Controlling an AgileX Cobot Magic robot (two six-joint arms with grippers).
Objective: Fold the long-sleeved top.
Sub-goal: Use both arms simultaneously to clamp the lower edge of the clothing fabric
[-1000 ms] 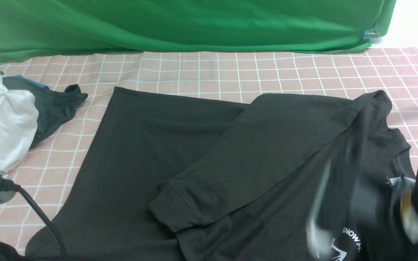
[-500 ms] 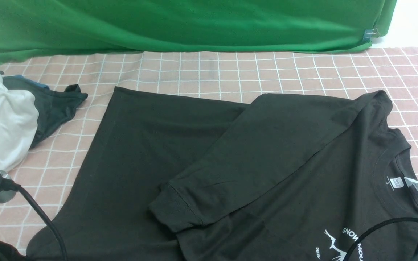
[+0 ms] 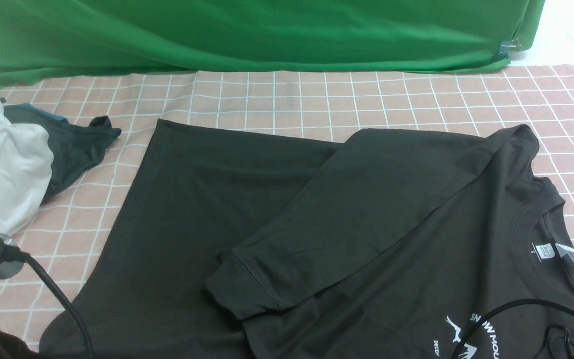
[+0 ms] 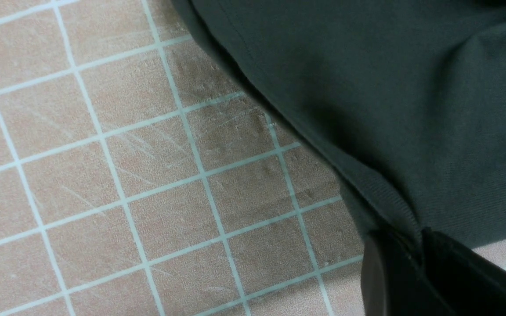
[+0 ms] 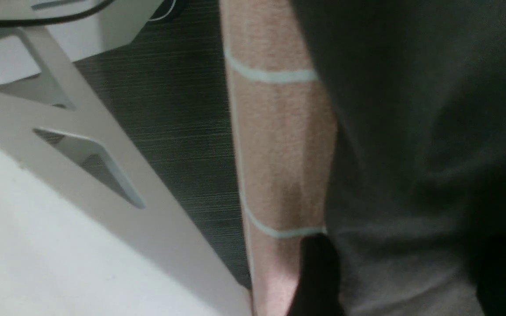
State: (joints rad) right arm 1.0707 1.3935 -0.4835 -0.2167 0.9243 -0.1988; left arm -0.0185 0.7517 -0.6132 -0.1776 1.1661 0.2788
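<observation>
Whereas a second ago a blurred right arm swept across the chest print at the front right, the front view now shows only a thin black cable (image 3: 526, 305) arcing over the white lettering. The long-sleeved top (image 3: 277, 224) itself has not shifted: it lies spread over the pink, white-gridded tablecloth (image 3: 287, 94), one cuffed sleeve (image 3: 317, 234) folded diagonally across the body, ribbed round neck and small white label (image 3: 546, 251) at the right. Its knit is matte and soft, with shallow creases and a stitched hem along the left edge.

At the far left sit a crumpled white garment (image 3: 3, 164) and a smaller dark cloth with a blue edge (image 3: 72, 144); a creased green backdrop (image 3: 247, 35) hangs behind.

In the left wrist view the left gripper (image 4: 420, 259) is pinched tight on the top's ribbed edge (image 4: 389, 206), fabric squeezed between its dark fingers above the scuffed cloth.

In the right wrist view the right gripper (image 5: 404, 281) stands spread, its two black fingers (image 5: 319, 276) apart over the top's edge near the table's side; nothing is clamped between them.
</observation>
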